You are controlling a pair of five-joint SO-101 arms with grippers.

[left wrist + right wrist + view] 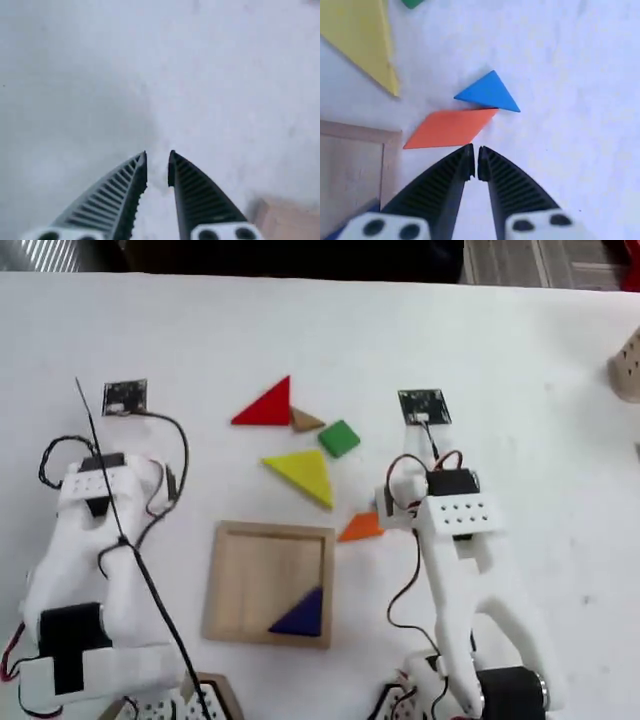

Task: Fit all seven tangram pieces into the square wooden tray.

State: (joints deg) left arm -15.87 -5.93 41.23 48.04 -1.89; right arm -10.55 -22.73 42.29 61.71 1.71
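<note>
High view: smooth white table (520,370), square wooden tray (262,575) holding a flat dark-blue triangle (301,615); left claw (157,153) slightly parted, empty; right claw (475,148) almost closed, empty, near an orange parallelogram (450,129).

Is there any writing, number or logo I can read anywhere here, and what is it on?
No text can be read in any view.
Dark square on the table: pale specks, too small to read.
Second dark square on the table: the same, too small to read.
Yellow triangle and wooden tray: plain, no marks.
</note>
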